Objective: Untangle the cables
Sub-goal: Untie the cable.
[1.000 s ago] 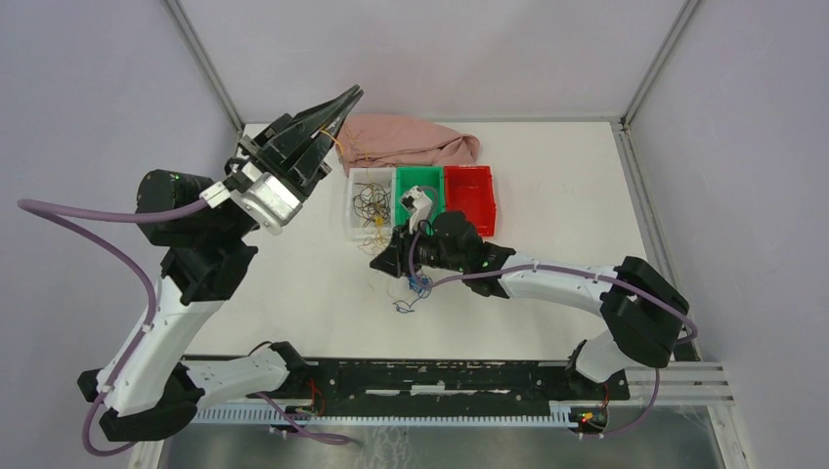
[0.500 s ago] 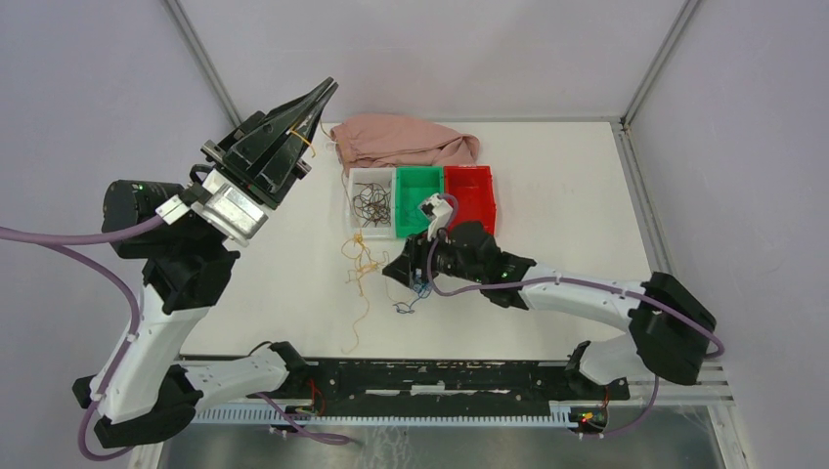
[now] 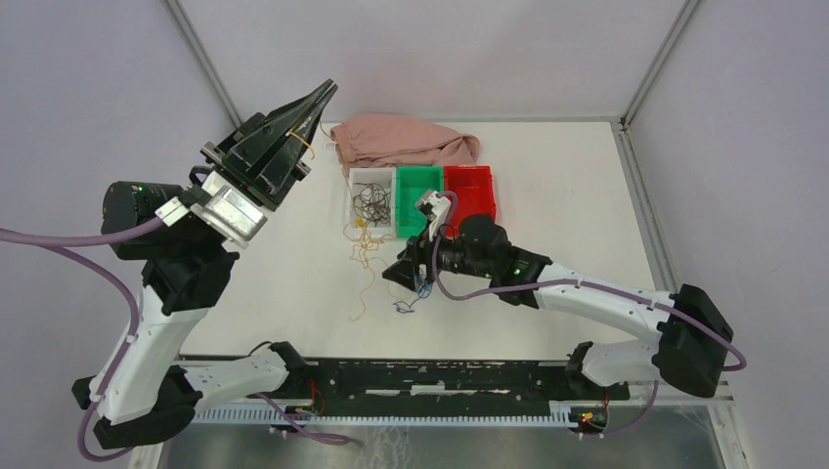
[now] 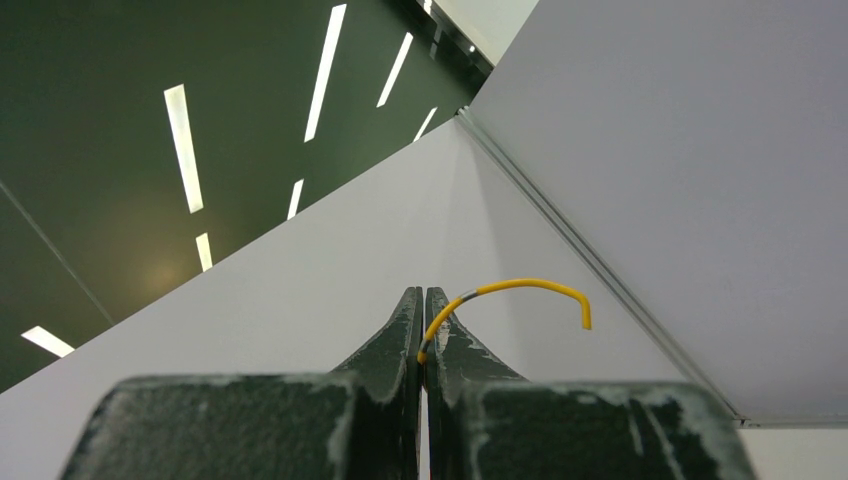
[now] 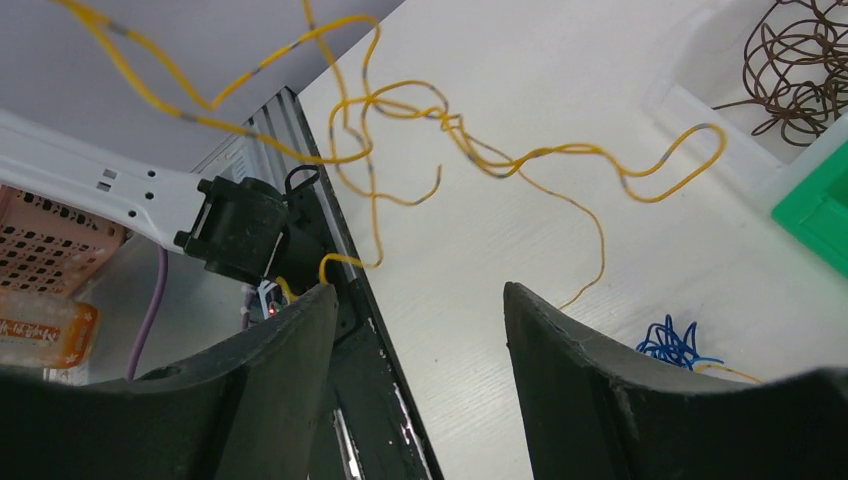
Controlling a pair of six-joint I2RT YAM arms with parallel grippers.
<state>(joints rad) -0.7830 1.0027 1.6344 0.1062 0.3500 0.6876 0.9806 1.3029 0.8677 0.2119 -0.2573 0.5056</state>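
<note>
My left gripper (image 3: 327,90) is raised high at the back left, shut on one end of a yellow cable (image 4: 520,287) that curls out past its tips (image 4: 421,293). More yellow cable (image 3: 362,259) hangs in loose loops above the table, and in the right wrist view (image 5: 400,110) strands rise up and out of frame. My right gripper (image 3: 399,274) hovers low over the table with its jaws (image 5: 418,295) open and nothing between them. A small blue cable bunch (image 3: 415,291) (image 5: 675,345) lies just right of it. Brown cables (image 3: 371,202) (image 5: 800,50) fill a clear bin.
Three bins stand in a row: clear (image 3: 354,178), green (image 3: 418,181) (image 5: 815,215) and red (image 3: 469,191). A pink cloth (image 3: 401,142) lies behind them. The black base rail (image 3: 440,376) runs along the near edge.
My right gripper has opened and moved a little right. My left gripper swung left with the yellow cable, then stayed still. The yellow loops have shifted above the table.
</note>
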